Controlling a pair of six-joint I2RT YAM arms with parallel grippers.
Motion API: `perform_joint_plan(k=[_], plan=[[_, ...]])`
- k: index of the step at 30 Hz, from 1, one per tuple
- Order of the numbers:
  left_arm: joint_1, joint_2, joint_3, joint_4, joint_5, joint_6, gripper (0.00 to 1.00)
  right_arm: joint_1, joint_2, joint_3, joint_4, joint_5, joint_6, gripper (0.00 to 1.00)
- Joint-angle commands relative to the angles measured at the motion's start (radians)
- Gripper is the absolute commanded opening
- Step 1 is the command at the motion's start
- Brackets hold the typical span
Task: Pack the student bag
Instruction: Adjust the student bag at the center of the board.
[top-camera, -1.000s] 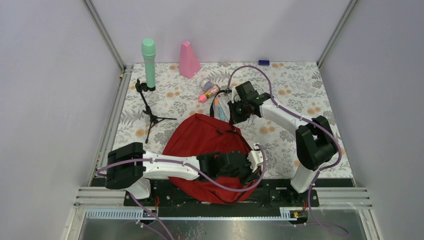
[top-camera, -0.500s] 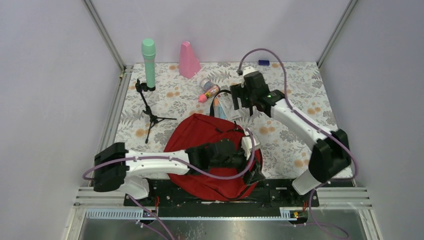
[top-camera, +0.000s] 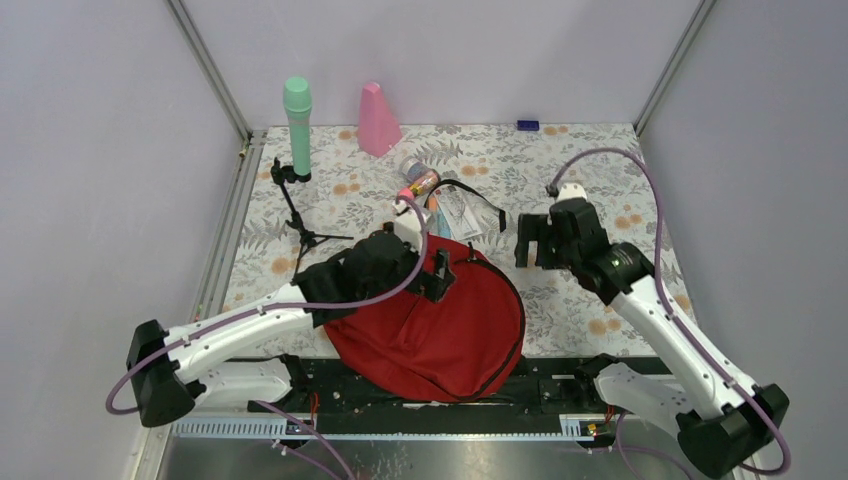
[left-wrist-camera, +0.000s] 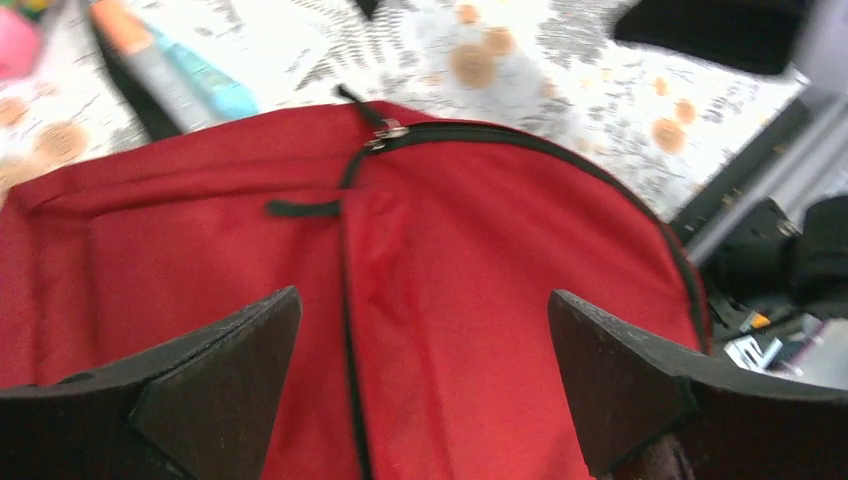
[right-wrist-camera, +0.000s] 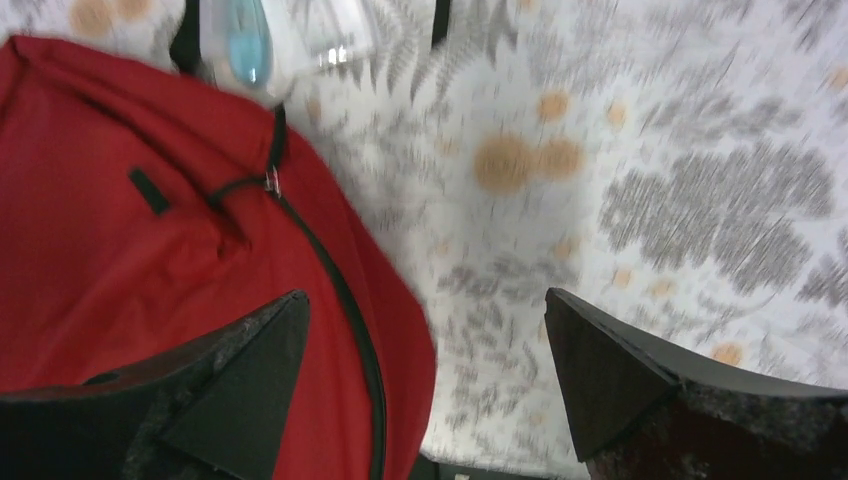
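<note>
Pincers both spread & empty: left gripper (left-wrist-camera: 423, 330) over the student bag (top-camera: 440, 330), flat at near centre, right gripper (right-wrist-camera: 425, 320) by its far-right edge; bag looks zipped shut (blurry), so pinch the zipper pull (left-wrist-camera: 385, 131) w/ one, pin fabric w/ other.

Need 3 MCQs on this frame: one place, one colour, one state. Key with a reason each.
1. Where is the pink cone?
A. Lying at the near edge
B. At the back, right of the green microphone
C. In the front right corner

2. What colour is the bag?
A. Blue
B. Green
C. Red

3. How is the left pincer?
A. Shut on a zipper pull
B. Shut on the cone
C. Open, holding nothing

Key: 1 B, the cone stands by the back wall just right of the microphone. 2 C, the fabric is plainly red. 3 C, the left wrist view shows it spread wide with only the bag below.
</note>
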Motion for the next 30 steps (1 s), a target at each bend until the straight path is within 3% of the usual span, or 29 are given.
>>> perform_joint_plan(k=[1, 8, 15, 18, 20, 23, 26, 30], plan=[[0.090, -0.022, 0.006, -0.158, -0.022, -0.062, 0.99, -0.001, -0.077, -0.071, -0.146, -0.128, 0.131, 0.93], [0.133, 0.119, 0.106, -0.315, -0.014, -0.048, 0.99, 0.001, -0.200, -0.302, -0.036, -0.448, 0.314, 0.89], [0.134, 0.168, 0.071, -0.322, -0.009, -0.054, 0.97, 0.020, -0.206, -0.355, -0.046, -0.461, 0.330, 0.68], [0.135, 0.170, 0.040, -0.270, 0.067, -0.062, 0.69, 0.022, -0.175, -0.336, -0.061, -0.464, 0.307, 0.41], [0.134, 0.178, 0.027, -0.242, 0.103, -0.071, 0.51, 0.022, -0.165, -0.305, -0.083, -0.421, 0.285, 0.29], [0.133, 0.207, 0.021, -0.237, 0.104, -0.091, 0.30, 0.022, -0.166, -0.243, -0.113, -0.286, 0.247, 0.07], [0.130, 0.205, -0.002, -0.208, 0.138, -0.116, 0.17, 0.022, -0.156, -0.171, -0.112, -0.199, 0.195, 0.00], [0.104, 0.167, -0.065, -0.094, 0.215, -0.197, 0.02, 0.022, -0.091, -0.060, -0.109, -0.124, 0.115, 0.00]])
